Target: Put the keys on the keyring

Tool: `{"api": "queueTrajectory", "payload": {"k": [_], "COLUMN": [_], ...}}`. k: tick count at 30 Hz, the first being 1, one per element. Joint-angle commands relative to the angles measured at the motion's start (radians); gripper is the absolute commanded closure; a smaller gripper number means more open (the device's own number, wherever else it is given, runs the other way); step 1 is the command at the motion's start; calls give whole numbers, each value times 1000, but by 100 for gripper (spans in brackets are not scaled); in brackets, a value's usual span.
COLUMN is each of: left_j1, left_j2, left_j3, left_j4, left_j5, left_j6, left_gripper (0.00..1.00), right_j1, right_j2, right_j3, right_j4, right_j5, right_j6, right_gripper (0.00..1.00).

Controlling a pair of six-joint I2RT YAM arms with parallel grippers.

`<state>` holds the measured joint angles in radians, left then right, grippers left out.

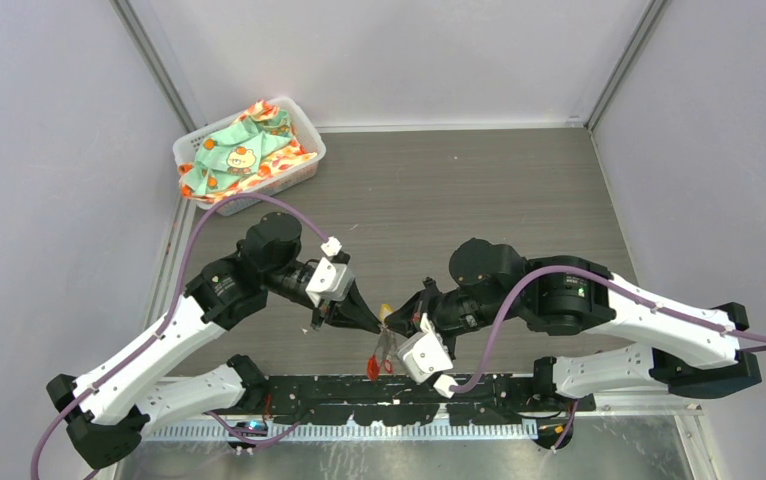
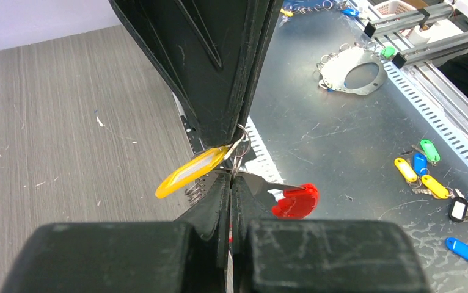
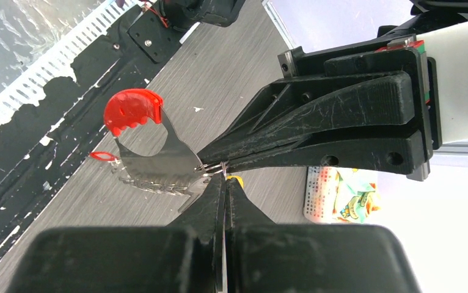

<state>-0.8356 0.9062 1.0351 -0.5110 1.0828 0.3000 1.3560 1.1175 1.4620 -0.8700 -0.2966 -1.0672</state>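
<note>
Left gripper [image 2: 230,183] clamped shut on keyring [image 3: 158,165]. Right gripper [image 3: 223,182] pinches yellow key [image 2: 189,174]. Tips meet midair over table [image 1: 479,200], near front edge. Red key [image 3: 100,156] hangs beside keyring.

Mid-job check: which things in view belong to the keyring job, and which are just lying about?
Job:
keyring
yellow-tagged key
red-tagged key

Lying about:
basket with cloth
loose coloured key tags
ringed metal plate
</note>
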Motion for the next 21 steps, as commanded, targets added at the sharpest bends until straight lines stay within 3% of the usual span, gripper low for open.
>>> {"api": "queueTrajectory", "payload": {"k": [1, 9, 14, 21], "left_j1": [-1, -2, -2, -3], "left_j2": [-12, -19, -32, -63], "left_j3": [32, 33, 22, -21], "left_j4": [12, 13, 16, 96], "left_j5": [24, 15, 2, -51], "left_j6": [21, 27, 22, -67], "left_gripper": [100, 100, 100, 100], "right_j1": [4, -2, -6, -6], "right_j2": [12, 32, 44, 46], "right_j3": [2, -35, -35, -32], "right_j4": [95, 155, 165, 154], "right_j5": [20, 72, 94, 152], "right_j6": [11, 74, 126, 178], "right_gripper": [99, 99, 92, 89]}}
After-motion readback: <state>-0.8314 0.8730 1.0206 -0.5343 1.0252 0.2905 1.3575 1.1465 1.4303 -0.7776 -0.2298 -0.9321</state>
